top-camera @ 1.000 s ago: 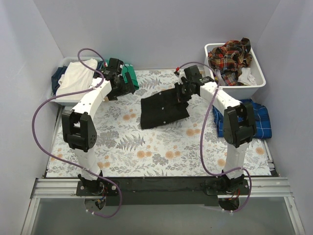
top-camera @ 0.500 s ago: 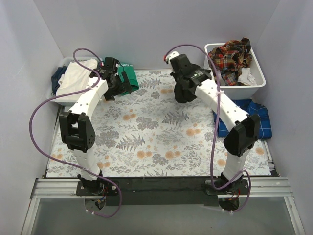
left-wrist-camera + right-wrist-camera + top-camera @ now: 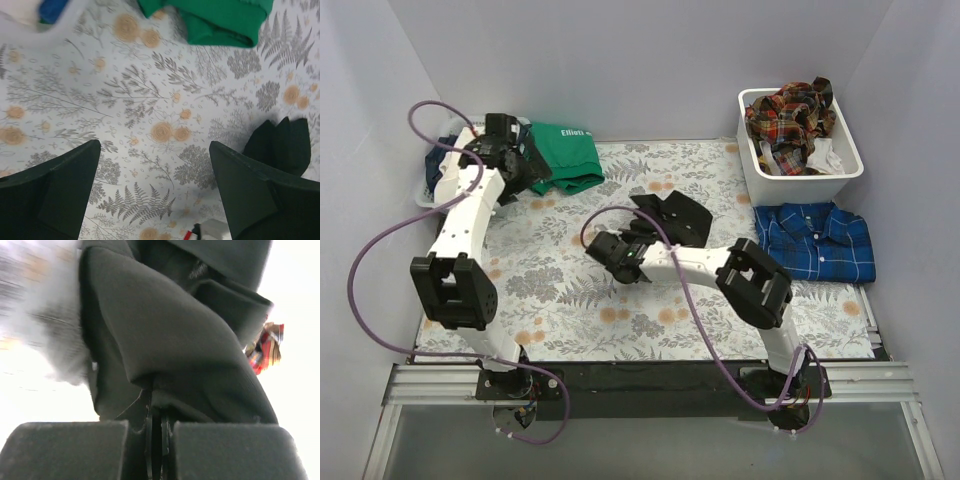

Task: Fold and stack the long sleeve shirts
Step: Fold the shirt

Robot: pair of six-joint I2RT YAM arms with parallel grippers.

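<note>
Open floral mat [image 3: 550, 265] between green top [image 3: 567, 157] and black shirt [image 3: 678, 215]

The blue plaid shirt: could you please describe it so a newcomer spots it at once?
Find the white bin at the far right. In front of it, the blue plaid shirt lies flat. Its check is blue, whereas the bin holds red-orange plaid shirts.

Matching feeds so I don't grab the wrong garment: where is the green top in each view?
Top external: green top, back left on the floral table cover.
Left wrist: along the top edge, right of centre.
Right wrist: not in it.
Shared landmark: the floral table cover, in top external and left wrist.
</note>
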